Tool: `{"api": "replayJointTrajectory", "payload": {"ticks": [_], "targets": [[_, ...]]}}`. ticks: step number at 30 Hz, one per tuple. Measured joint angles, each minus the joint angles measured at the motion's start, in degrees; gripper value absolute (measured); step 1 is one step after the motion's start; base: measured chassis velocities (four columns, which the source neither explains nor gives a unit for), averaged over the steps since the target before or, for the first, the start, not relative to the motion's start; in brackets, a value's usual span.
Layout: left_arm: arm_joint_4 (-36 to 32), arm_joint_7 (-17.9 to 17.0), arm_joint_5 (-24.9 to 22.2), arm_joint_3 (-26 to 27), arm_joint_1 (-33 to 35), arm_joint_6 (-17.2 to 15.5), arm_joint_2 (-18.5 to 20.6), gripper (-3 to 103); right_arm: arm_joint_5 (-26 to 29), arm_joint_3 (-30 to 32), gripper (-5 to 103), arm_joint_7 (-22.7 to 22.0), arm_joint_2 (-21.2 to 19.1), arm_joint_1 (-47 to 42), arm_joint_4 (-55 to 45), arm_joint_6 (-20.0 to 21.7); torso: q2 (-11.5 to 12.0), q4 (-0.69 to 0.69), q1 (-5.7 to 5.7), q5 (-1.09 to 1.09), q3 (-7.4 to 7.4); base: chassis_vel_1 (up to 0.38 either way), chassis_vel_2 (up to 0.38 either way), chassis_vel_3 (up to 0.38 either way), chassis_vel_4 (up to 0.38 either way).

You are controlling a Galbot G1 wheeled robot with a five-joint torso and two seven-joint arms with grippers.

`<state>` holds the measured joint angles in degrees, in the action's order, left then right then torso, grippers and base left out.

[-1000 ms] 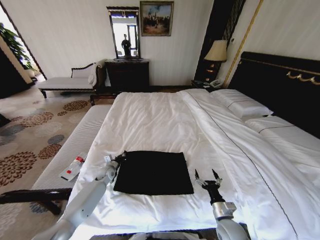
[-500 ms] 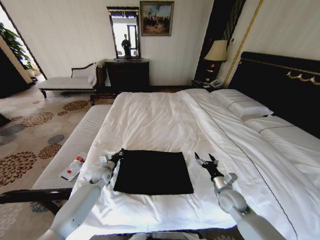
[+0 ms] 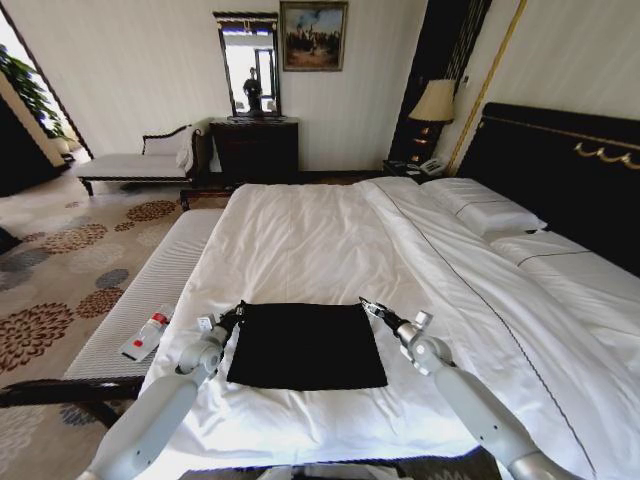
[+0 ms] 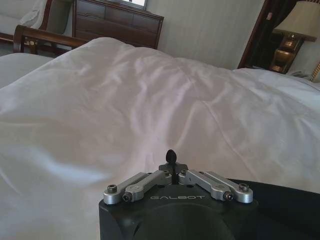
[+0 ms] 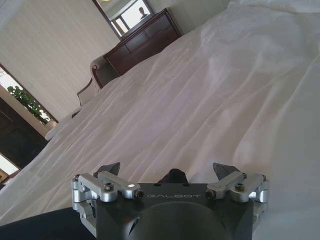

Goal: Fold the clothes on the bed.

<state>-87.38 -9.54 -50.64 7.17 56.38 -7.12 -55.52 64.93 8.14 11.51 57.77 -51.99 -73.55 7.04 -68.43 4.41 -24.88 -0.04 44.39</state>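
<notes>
My bed [image 3: 320, 240] stretches ahead of me, its white duvet [image 3: 300, 250] smooth with light creases; two white pillows [image 3: 490, 215] lie at the dark headboard [image 3: 560, 170] on my right; a black T-shirt [image 3: 305, 345], folded into a flat rectangle, rests on the duvet near the bed's near edge; a striped white bench [image 3: 150, 300] runs along the bed's left side, and a small bottle [image 3: 146, 334] lies on it.

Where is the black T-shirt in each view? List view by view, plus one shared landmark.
Head view: black T-shirt flat on the bed's near end.
Left wrist view: dark fabric beside the left gripper's body.
Right wrist view: dark patch beside the right gripper's body.
Shared landmark: the dark wooden dresser beyond the bed.
</notes>
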Motion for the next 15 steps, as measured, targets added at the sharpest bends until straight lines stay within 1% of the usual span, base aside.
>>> {"api": "replayJointTrajectory", "payload": {"ticks": [3,6,8,9,10,11,13,14,15], "targets": [[0.4,0.0,0.0,-0.4,-0.5,0.0,-0.3,1,-1.1,-0.7,100,0.3,1.4,0.9,3.4,-0.3,0.0,0.00,0.00,0.00,0.00,0.000,0.000,0.000,0.000],[0.5,0.0,0.0,-0.4,-0.6,0.0,-0.3,1,-1.5,-0.9,101,0.6,1.6,1.4,4.8,-0.4,0.0,0.00,0.00,0.00,0.00,0.000,0.000,0.000,0.000],[0.5,0.0,0.0,-0.4,-0.6,0.0,-0.2,1,-1.6,-1.2,97,1.0,1.6,1.7,5.4,-0.4,0.0,0.00,0.00,0.00,0.00,0.000,0.000,0.000,0.000],[0.5,0.0,0.0,-0.4,-0.6,0.0,-0.2,1,-1.6,-1.2,97,1.0,1.6,1.7,5.4,-0.4,0.0,0.00,0.00,0.00,0.00,0.000,0.000,0.000,0.000],[0.5,0.0,0.0,-0.4,-0.6,0.0,-0.2,1,-1.6,-1.4,92,1.2,1.4,1.7,5.6,-0.4,0.0,0.00,0.00,0.00,0.00,0.000,0.000,0.000,0.000],[0.5,0.1,0.0,-0.4,-0.6,0.0,-0.1,1,-1.7,-1.5,92,1.6,1.3,1.8,5.9,-0.5,0.0,0.01,0.00,-0.01,-0.01,0.000,0.000,0.000,0.000],[0.5,0.1,0.0,-0.4,-0.5,0.0,0.1,1,-1.8,-1.9,82,2.2,1.2,1.9,6.4,-0.5,0.0,0.01,0.00,-0.01,-0.01,0.000,0.000,0.000,0.000],[0.5,0.1,0.0,-0.4,-0.5,0.0,0.1,1,-1.8,-1.9,82,2.2,1.2,1.9,6.4,-0.5,0.0,0.01,0.00,-0.01,-0.01,0.000,0.000,0.000,0.000],[0.5,0.2,0.2,-0.3,-0.5,0.0,0.2,1,-1.8,-2.0,76,2.7,1.1,1.9,6.4,-0.6,0.0,0.01,0.00,0.00,-0.01,0.000,0.000,0.000,0.000]]}}
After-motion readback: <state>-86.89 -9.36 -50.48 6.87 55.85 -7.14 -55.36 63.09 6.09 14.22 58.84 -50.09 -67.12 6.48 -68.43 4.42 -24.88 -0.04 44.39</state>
